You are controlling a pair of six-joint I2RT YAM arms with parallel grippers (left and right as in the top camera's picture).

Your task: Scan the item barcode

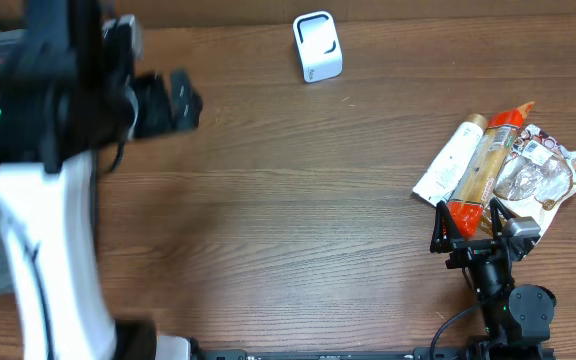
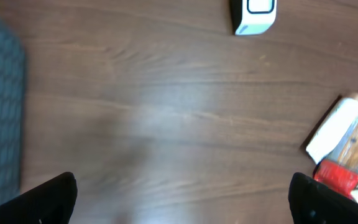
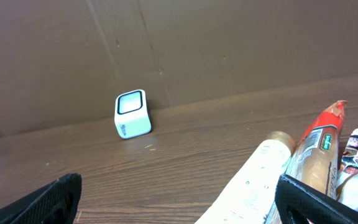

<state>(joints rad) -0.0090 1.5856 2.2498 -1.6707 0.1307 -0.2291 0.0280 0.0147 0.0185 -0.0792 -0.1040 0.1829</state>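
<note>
White plastic tube (image 1: 446, 163) and orange-ended tan roll (image 1: 480, 165) lie bunched just ahead of the spread, empty right gripper (image 1: 465, 222), probably staged for carrying to the white box-shaped scanner (image 1: 317, 46) far ahead-left.

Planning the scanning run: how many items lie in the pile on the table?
3: a white tube on the pile's left, a red-ended tan roll in the middle, and a printed packet on the right. Others may be hidden underneath.
</note>
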